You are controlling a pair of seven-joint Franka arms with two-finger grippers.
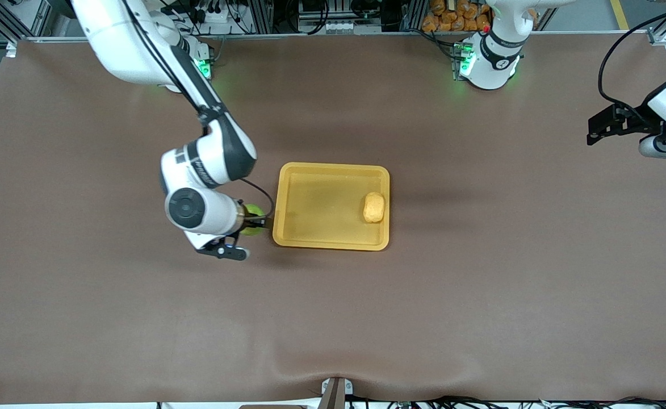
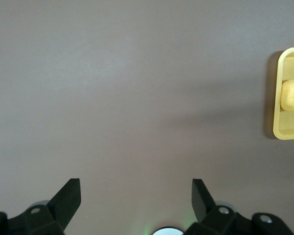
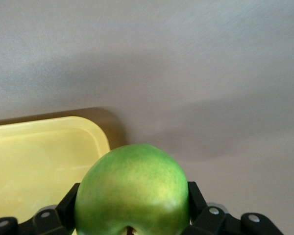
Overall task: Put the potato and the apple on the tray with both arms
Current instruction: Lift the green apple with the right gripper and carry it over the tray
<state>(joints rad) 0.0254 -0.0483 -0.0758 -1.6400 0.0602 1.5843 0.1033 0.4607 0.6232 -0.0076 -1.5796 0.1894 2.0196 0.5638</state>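
My right gripper (image 1: pixel 255 221) is shut on the round green apple (image 1: pixel 252 212) and holds it just over the yellow-orange tray's (image 1: pixel 333 245) rim at the right arm's end. In the right wrist view the apple (image 3: pixel 132 188) sits between the black fingers (image 3: pixel 67 205), with a tray corner (image 3: pixel 49 147) beside it. The yellow-tan potato (image 1: pixel 373 207) lies in the tray near its rim at the left arm's end. My left gripper (image 1: pixel 608 122) is open and empty, waiting over the table at the left arm's end. The left wrist view shows its spread fingers (image 2: pixel 68 198), the tray (image 2: pixel 277 98) and the potato (image 2: pixel 292 94).
The brown table cloth (image 1: pixel 480 284) surrounds the tray on all sides. The two arm bases, lit green, stand at the table edge farthest from the front camera. A small clamp (image 1: pixel 335 392) sits at the table edge nearest the front camera.
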